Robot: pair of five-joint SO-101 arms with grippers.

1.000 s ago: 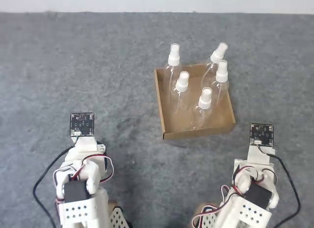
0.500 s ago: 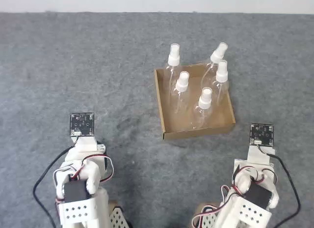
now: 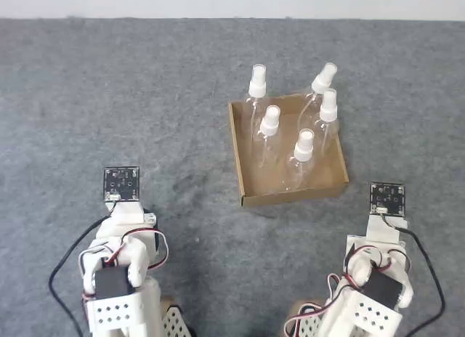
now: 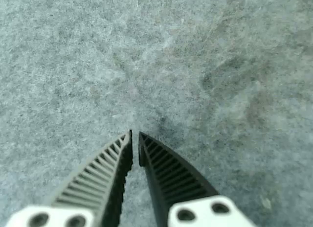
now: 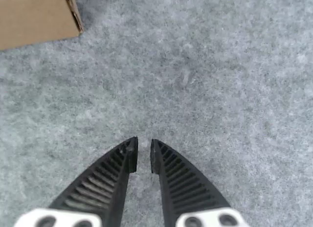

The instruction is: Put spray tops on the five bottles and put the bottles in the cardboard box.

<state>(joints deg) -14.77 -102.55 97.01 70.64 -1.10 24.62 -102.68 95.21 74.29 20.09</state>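
While both arms sat folded back at the near edge, the grey felt-like table cover [image 3: 109, 83] spread under everything in the high view. The white left arm [image 3: 120, 257] and the white right arm [image 3: 374, 271] stood well apart at that near edge, each with a small dark circuit board at its front end.

Between them and farther out, nearer the right arm's side, lay the shallow brown cardboard box [image 3: 290, 195], open at the top and resting flat on the cover. One corner of the box [image 5: 34, 16] also showed in the right wrist view, near that arm's fingers but not touching them.

Inside the box stood five clear plastic bottles [image 3: 263, 147], upright and close together: two at the far wall, two in the middle and one nearer the front wall. Each bottle carried a white spray top [image 3: 304, 144], and all five tops rose above the box rim.

The left gripper [image 4: 135, 135] hung just over bare cover, its black ribbed jaws drawn together to a thin slit with nothing between them. The right gripper [image 5: 143, 140] hung likewise over bare cover, its jaws drawn close with only a narrow gap at the tips, pinching nothing.
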